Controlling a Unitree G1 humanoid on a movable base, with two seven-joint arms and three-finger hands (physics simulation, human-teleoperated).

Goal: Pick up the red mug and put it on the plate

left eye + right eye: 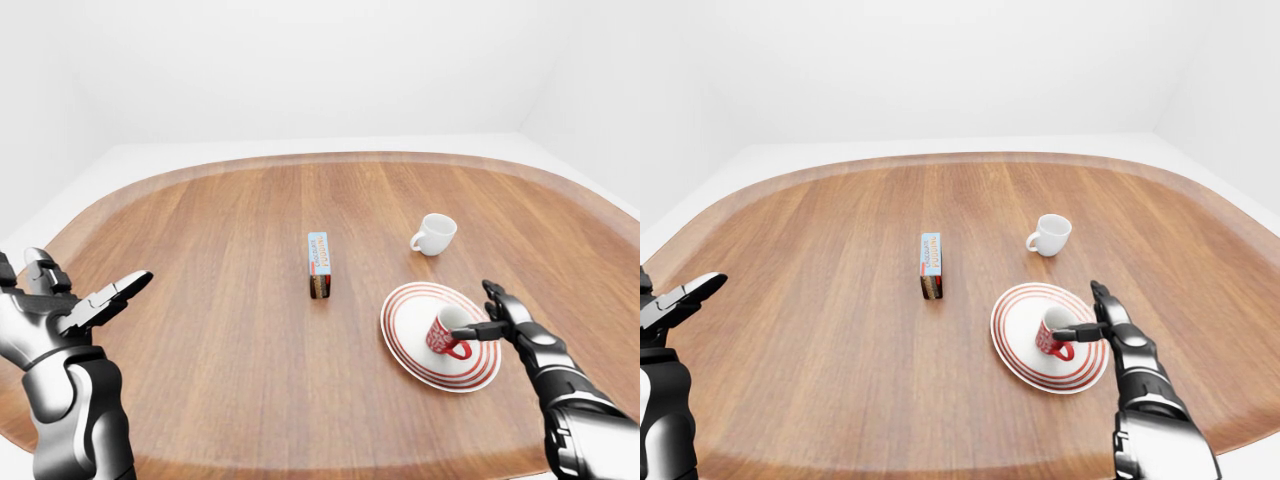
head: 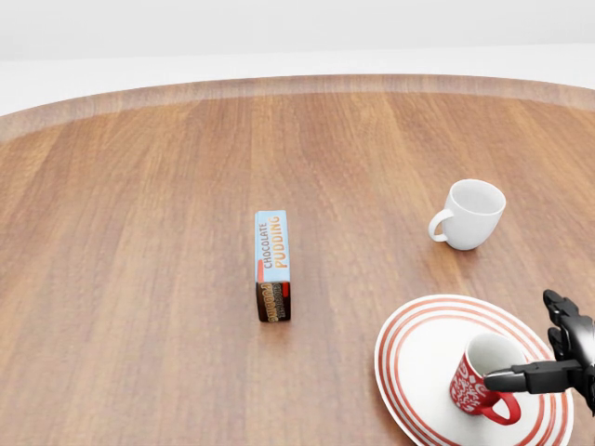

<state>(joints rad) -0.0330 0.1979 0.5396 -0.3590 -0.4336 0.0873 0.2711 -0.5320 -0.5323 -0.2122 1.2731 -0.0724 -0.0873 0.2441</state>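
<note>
Your red patterned ceramic mug (image 2: 481, 383) sits upright on red-ringed white plate (image 2: 418, 362); right hand (image 2: 558, 358) at mug's 3 o'clock, fingers spread, prob. touching rim.

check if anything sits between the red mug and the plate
Nothing does: the red mug already stands on the plate. The right hand is open beside it, one finger over its rim.
</note>
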